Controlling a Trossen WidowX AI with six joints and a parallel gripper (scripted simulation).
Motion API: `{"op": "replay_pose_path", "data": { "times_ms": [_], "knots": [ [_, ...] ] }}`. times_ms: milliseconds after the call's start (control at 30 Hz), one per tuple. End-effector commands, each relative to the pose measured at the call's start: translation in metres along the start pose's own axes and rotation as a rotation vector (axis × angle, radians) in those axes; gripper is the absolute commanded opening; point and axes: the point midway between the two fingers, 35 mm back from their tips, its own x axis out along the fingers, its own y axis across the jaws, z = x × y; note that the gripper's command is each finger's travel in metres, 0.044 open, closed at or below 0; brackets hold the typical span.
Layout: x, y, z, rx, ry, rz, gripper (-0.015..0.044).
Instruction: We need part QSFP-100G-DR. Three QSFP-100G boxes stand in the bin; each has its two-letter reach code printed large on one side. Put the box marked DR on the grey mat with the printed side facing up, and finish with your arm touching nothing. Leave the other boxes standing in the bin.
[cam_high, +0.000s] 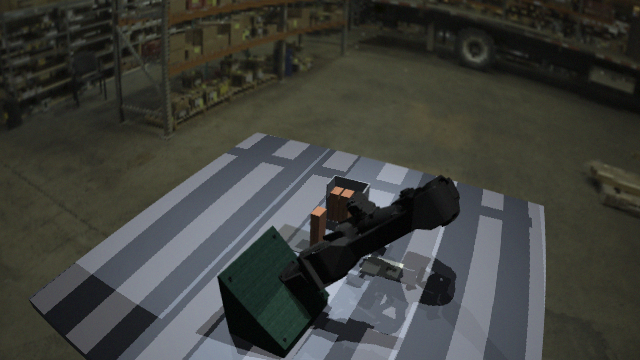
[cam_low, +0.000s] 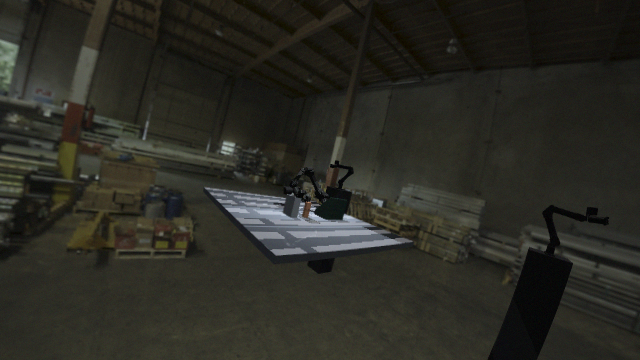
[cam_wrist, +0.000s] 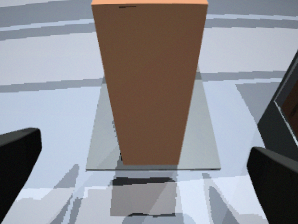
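Observation:
One orange-brown box (cam_high: 318, 227) (cam_low: 307, 209) (cam_wrist: 152, 90) stands upright on the grey mat (cam_high: 295, 234) (cam_wrist: 205, 145). Its face towards the wrist camera shows no readable code, only a small dark mark at the top edge. My gripper (cam_wrist: 147, 148) is open and empty; in the wrist view its fingers are wide apart, one on each side of the box's lower part, with gaps on both sides. Two more boxes stand in the grey bin (cam_low: 292, 206) (cam_wrist: 267, 120), seen in the top view; their codes cannot be read.
The bin is close to the mat, at the right edge of the wrist view. A green sloped block (cam_high: 265, 285) stands near the arm's base. A small pale flat item (cam_high: 382, 267) lies on the table below the arm, crossed by shadows.

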Motion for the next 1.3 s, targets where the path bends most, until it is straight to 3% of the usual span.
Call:
{"op": "replay_pose_path", "data": {
  "times_ms": [0,633,1267],
  "knots": [
    [-0.001,0.0,0.0,0.0,0.0,-0.001,0.044],
    [-0.002,0.0,0.001,0.0,0.0,-0.001,0.044],
    [-0.031,0.0,0.01,-0.003,0.002,-0.002,0.044]
  ]
}}
